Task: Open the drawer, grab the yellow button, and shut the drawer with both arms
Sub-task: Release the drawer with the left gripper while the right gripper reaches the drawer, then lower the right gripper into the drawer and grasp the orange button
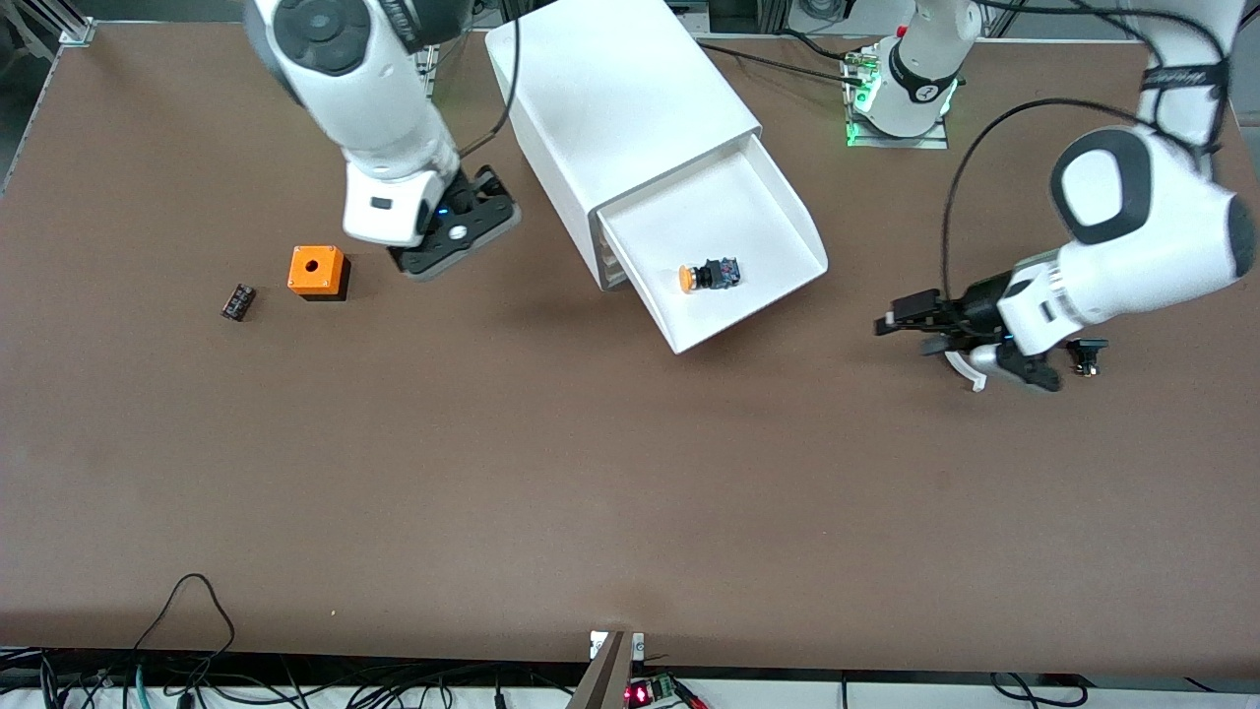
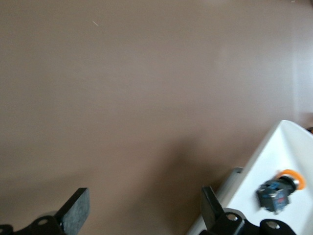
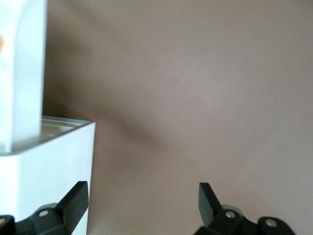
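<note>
The white cabinet (image 1: 630, 108) stands at the back middle of the table. Its top drawer (image 1: 778, 212) is pulled out. The button (image 1: 709, 276), with its orange cap on a dark body, lies on the drawer floor near the open end. My left gripper (image 1: 906, 335) is open and empty over bare table, beside the drawer toward the left arm's end. The left wrist view shows its fingers (image 2: 73, 210) wide apart, with the drawer (image 2: 274, 161) and button (image 2: 281, 188) at one side. My right gripper (image 1: 453, 231) is open and empty beside the cabinet (image 3: 49, 166).
An orange cube with a hole (image 1: 317, 271) and a small dark ribbed block (image 1: 237, 301) sit toward the right arm's end. A small black part (image 1: 1088, 354) lies by the left arm. Cables run along the table edge nearest the front camera (image 1: 197, 611).
</note>
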### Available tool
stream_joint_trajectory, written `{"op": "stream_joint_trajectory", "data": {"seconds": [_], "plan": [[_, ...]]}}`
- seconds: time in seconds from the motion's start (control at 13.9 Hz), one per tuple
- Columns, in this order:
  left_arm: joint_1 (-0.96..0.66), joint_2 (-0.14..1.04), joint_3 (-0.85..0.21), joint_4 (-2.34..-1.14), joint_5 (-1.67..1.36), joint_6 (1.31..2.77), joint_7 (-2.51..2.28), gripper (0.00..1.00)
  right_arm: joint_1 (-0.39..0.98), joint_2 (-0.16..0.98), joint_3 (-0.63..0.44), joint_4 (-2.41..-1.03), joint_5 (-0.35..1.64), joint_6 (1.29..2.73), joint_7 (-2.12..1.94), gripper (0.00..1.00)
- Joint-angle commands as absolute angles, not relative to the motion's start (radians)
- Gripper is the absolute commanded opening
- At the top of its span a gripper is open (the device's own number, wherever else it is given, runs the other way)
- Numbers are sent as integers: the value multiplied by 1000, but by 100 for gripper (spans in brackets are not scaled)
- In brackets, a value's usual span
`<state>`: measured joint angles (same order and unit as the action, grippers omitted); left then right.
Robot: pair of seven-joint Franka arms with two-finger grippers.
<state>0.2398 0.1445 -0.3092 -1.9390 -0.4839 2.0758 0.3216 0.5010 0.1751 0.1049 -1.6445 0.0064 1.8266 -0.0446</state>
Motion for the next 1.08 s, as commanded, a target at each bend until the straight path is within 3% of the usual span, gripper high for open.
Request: {"op": "stream_joint_trajectory", "data": {"seconds": [0.0,0.22,0.43,0.72,1.01], "plan": [[248,20,-302,-1948,-274,2034,307,100,583,300,98,-1499,21,1842,-113,100],[245,-70,-288,-1869,-82,1867,260,100,603,444,184,-1350,21,1916,-262,100],[239,-86,-287,-1781,3,1712,44,100,603,549,261,-1215,21,1959,-311,100],[238,-81,-268,-1755,21,1692,-15,100,604,667,327,-1088,20,2011,-484,100],[238,-80,-268,-1753,20,1697,-14,100,660,721,319,-1080,8,2054,-564,100]]}}
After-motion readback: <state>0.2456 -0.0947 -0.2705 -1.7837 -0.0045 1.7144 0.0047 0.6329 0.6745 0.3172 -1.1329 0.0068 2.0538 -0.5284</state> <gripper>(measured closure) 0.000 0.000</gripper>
